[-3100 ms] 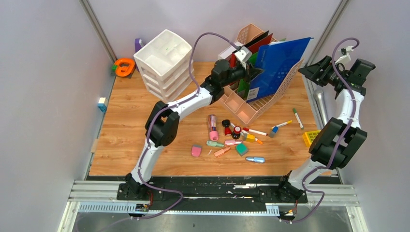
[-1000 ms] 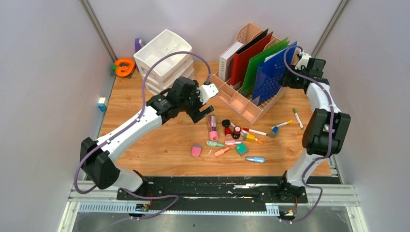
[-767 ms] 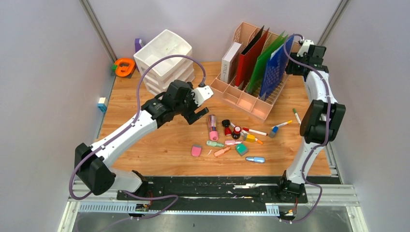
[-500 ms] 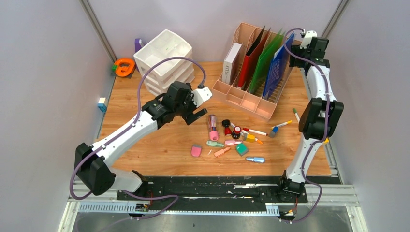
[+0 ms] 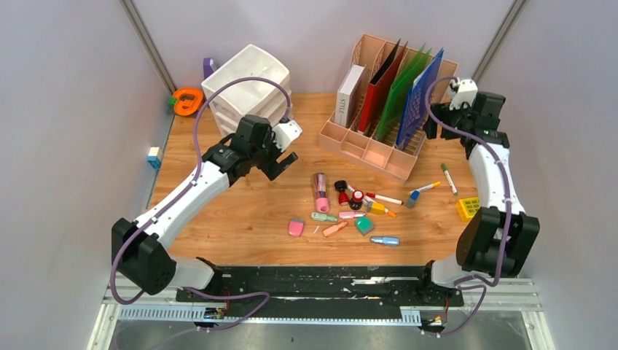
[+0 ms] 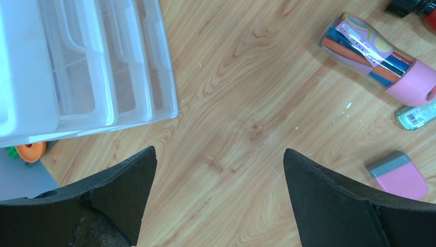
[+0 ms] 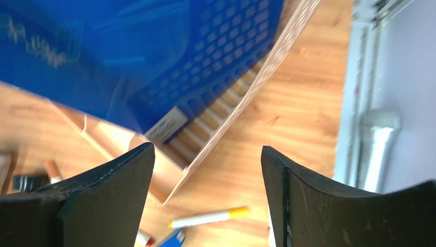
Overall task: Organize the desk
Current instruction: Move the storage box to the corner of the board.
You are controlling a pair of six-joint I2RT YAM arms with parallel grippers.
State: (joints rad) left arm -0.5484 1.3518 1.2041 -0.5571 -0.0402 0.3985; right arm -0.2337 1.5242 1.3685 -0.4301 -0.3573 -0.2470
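The desk (image 5: 218, 219) is a light wood tabletop. A peach file rack (image 5: 379, 157) stands upright at the back with a blue folder (image 5: 423, 91), a green folder (image 5: 401, 91), a red folder and a white book in it. My right gripper (image 5: 437, 124) is open just right of the rack and holds nothing. The right wrist view shows my right gripper (image 7: 206, 148) over bare wood beside the rack's corner (image 7: 247, 103). My left gripper (image 5: 279, 164) is open and empty in front of the white drawer unit (image 5: 244, 80). Seen from its wrist, my left gripper (image 6: 219, 150) hangs above bare wood.
Loose stationery lies mid-desk: a pink-capped pen tube (image 5: 319, 191), a pink eraser (image 5: 296, 227), markers and small bottles. An orange tape dispenser (image 5: 188, 100) sits at the back left. A yellow block (image 5: 466, 208) and a green marker (image 5: 449, 178) lie at the right. A silver cylinder (image 7: 378, 149) lies along the right rail.
The rack was turned straighter. My left gripper opened and let go at the blue folder. My left arm pulled back left toward the drawers.
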